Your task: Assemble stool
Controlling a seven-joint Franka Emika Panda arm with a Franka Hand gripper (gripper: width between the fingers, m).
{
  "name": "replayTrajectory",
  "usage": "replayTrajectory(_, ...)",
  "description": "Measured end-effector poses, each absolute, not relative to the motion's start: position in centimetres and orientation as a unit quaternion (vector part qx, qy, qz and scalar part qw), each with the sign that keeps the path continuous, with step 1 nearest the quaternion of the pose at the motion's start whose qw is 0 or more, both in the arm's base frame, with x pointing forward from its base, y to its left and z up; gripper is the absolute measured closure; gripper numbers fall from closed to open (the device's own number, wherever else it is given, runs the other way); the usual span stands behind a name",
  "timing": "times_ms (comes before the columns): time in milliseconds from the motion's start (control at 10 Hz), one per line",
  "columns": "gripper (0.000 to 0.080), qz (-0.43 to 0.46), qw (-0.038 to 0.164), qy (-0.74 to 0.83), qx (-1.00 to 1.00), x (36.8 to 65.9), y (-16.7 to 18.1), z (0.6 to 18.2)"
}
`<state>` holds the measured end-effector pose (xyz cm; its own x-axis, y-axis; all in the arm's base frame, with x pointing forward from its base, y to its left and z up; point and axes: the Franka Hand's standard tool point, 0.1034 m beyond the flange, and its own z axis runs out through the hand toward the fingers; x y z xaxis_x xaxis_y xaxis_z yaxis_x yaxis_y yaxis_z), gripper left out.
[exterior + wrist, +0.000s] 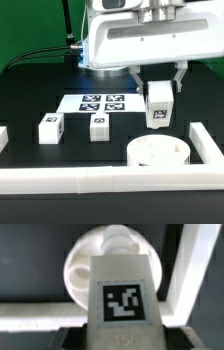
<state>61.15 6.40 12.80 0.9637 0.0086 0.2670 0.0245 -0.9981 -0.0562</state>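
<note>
The fingers [179,78] are clenched on a leg block [158,105], one on each side of its upper end. The block hangs upright below them, clear of the black surface [30,100]. One black-and-white tag on its lower part faces the exterior view. In the wrist view the same leg block [125,288] fills the middle of the picture, tag side showing, with the dark fingers [70,336] just visible at either side of its gripped end.

The round seat [160,152] rests on the surface below the fingers and a little nearer the exterior camera. It is close to the hanging block's lower end but not touching it. In the wrist view the seat [105,258] shows past the free end of the block, partly hidden by it.

Two more parts stand on the surface, well apart from the fingers, toward the exterior view's left. The second leg block [98,126] is the nearer and the third leg block [50,127] the farther. They are apart from each other, and each shows a tag.

The marker board [102,103] lies flat beyond those two, beside the fingers on the exterior view's left. White border rails [100,180] edge the surface, and one rail passes close beside the seat.
</note>
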Motion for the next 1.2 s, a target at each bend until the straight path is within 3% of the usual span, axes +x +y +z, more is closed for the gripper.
replayTrajectory(200,0.0462,-0.189,0.03,-0.01,-0.981,61.4,6.3,12.7)
replayTrajectory(500,0.0462,-0.188,0.029,-0.01,-0.982,61.2,6.3,12.6)
replayTrajectory(800,0.0462,-0.201,0.03,-0.038,-0.978,63.7,7.8,13.5)
replayTrajectory(1000,0.0462,-0.206,0.029,-0.036,-0.977,63.5,7.6,13.2)
replayTrajectory(1200,0.0462,-0.275,0.029,-0.034,-0.96,64.0,7.5,13.4)
